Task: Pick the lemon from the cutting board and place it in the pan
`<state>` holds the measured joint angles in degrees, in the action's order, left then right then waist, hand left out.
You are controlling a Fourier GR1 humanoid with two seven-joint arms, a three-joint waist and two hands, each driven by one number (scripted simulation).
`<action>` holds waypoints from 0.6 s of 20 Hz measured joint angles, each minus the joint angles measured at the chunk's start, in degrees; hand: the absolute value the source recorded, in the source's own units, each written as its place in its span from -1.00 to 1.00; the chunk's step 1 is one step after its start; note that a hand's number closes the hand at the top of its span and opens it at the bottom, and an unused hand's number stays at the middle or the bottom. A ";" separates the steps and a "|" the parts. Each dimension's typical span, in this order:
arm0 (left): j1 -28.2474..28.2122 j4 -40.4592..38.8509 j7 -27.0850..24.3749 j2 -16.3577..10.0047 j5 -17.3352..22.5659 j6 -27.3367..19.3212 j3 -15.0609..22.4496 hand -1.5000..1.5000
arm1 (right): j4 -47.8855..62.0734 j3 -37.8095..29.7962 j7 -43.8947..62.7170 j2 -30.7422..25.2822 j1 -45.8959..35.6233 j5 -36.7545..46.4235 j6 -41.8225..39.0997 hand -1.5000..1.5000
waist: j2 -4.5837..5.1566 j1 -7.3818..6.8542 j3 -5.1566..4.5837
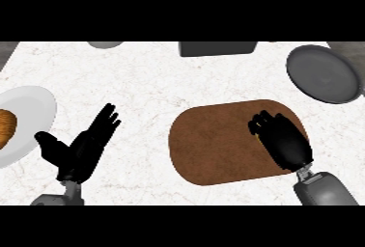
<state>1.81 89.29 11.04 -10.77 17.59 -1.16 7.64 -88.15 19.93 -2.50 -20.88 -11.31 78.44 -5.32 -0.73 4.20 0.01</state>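
Closest to the bottom edge, the left forearm (61, 197) and right forearm (327, 190) come in, 2 grey stubs. The left robot hand (75, 149) sits at the lower left over the bare bench (143, 82), fingers straight and spread, thumb out to the side, holding nothing. The right robot hand (284, 137) is over the right part of the brown cutting board (214, 144), with its fingers curled down around the lemon (257, 139). The lemon is mostly hidden, just 1 little sliver of yellow peeking out at the hand's left side. Can't tell if it's touching the board or lifted. Off at the left edge there's a white plate (35, 103) with something orange-brown (4, 128) on it, both cut off. Further back on the right is the grey pan (324, 72), apart from the board. At the far edge sit a dark box (217, 48) and a grey round thing (105, 44), only partly visible.
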 measured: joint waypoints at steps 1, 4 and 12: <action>-0.32 0.03 0.03 -0.16 0.20 0.17 -0.19 0.00 | -1.54 -2.29 1.06 0.86 1.30 -2.33 0.41 1.00 | 0.00 -0.03 0.01; -0.09 -0.16 0.09 0.03 0.02 0.18 -0.01 0.00 | -7.27 -8.58 2.85 2.82 4.12 -9.28 1.54 1.00 | 0.05 -0.30 0.03; 0.75 0.79 1.22 0.31 -0.44 0.38 0.78 0.00 | -21.04 -23.13 4.76 7.24 9.22 -31.89 -2.40 1.00 | 0.27 -1.87 0.03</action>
<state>2.56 90.08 12.26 -10.47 17.15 -0.78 8.42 -109.19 -3.20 2.26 -13.64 -2.09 46.56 -7.72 -0.46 2.33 0.03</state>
